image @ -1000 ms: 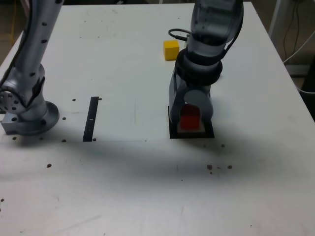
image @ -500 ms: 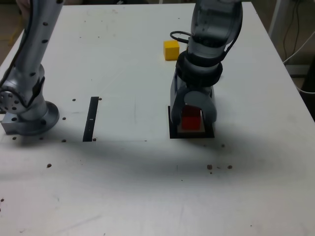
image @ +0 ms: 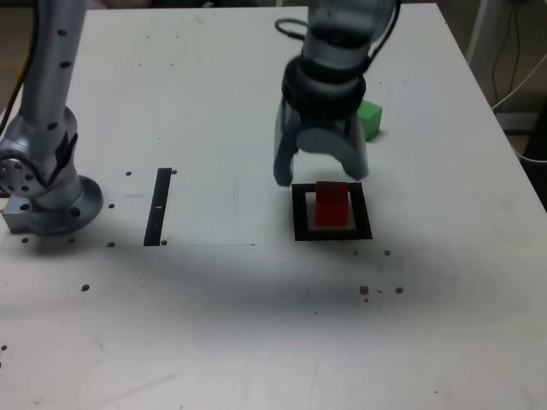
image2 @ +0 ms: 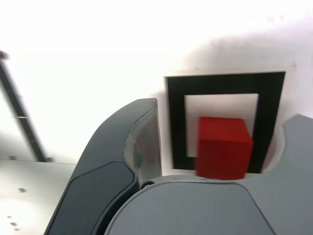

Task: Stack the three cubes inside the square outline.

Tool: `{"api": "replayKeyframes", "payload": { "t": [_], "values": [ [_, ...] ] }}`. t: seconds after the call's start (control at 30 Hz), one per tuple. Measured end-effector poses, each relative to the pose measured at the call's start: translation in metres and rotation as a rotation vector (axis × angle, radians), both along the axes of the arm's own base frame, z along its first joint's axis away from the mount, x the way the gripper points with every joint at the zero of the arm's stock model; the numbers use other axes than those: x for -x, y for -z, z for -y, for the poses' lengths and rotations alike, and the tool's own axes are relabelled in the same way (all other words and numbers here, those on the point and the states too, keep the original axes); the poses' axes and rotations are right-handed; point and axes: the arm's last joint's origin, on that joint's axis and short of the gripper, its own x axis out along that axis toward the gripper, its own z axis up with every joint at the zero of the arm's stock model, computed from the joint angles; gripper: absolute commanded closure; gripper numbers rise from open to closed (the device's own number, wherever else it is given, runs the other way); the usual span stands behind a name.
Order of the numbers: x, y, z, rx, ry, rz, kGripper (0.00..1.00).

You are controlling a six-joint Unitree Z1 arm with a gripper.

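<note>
White tabletop (image: 256,325), speckled with small dark marks toward the near edge. On it, square outline (image: 333,210) framing red cube (image: 332,203), cube apart from both jaws. Just behind, claw (image: 320,175) raised and spread wide, gripping nothing; farther back, green cube (image: 368,119) partly hidden by it.

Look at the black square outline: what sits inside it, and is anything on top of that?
Inside the square outline stands one red cube on the pale centre, nothing stacked on it. The open gripper hangs apart from it. The patch of centre beneath the cube is covered.
</note>
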Motion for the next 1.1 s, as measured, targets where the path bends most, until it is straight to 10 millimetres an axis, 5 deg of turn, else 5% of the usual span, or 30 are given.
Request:
{"api": "replayKeyframes", "payload": {
  "t": [0.23, 0.5, 1.1],
  "values": [
    [0.002, -0.025, -0.019, -0.022, -0.003, 0.003, 0.02],
    [0.002, -0.026, -0.046, -0.011, -0.024, -0.007, 0.02],
    [0.011, -0.029, -0.162, 0.028, -0.06, -0.028, 0.02]
  ]
}}
